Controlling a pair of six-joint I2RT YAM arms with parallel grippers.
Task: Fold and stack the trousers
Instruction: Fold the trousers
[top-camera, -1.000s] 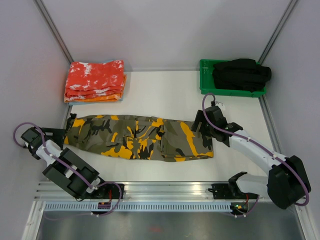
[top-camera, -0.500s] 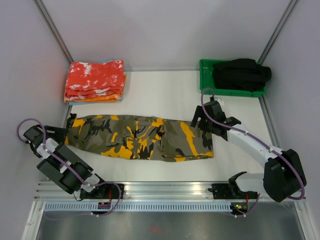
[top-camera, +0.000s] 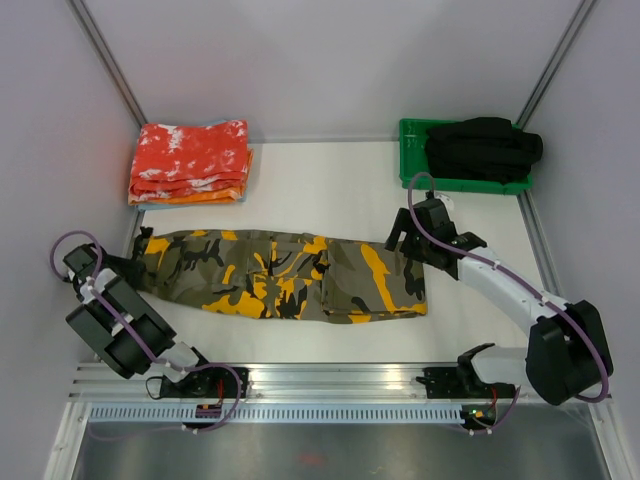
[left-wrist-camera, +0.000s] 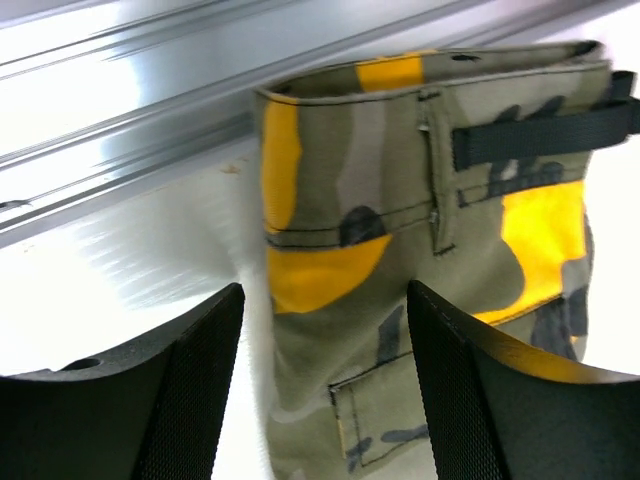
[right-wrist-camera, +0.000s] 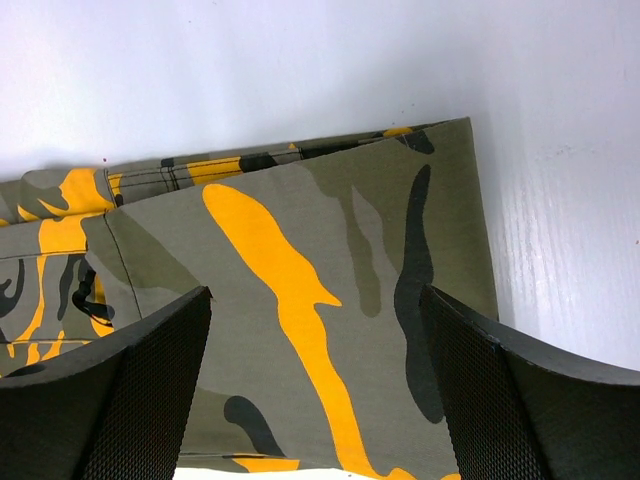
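Camouflage cloth, one item: the trousers (top-camera: 280, 275) lie flat and full length across the middle of the table (top-camera: 330, 190), waist to my left and cuffs to my right, and they have not shifted over the last second. Overhead view, changes noted: the left gripper (top-camera: 128, 268) has swung in with its arm to reach the waist end, and the right gripper (top-camera: 400, 238) has edged toward the far corner of the cuff end. Other stock, untouched: red-orange folded cloths (top-camera: 190, 160) at the far left, and a black garment (top-camera: 485, 148) in the green tray (top-camera: 405, 150) at the far right. Left wrist view: the left gripper (left-wrist-camera: 325, 300) has its jaws apart over the waistband corner, with the belt loop and an aluminium rail (left-wrist-camera: 150, 90) beyond them, and nothing is pinched yet. Right wrist view: the right gripper (right-wrist-camera: 318, 300) has its jaws wide over the hem, with cloth between the fingers (right-wrist-camera: 130, 400) but no grip. Assessment: both ends are lined up for a pinch — I judge an end-to-end fold comes next, once each jaw gets cloth and not just table.
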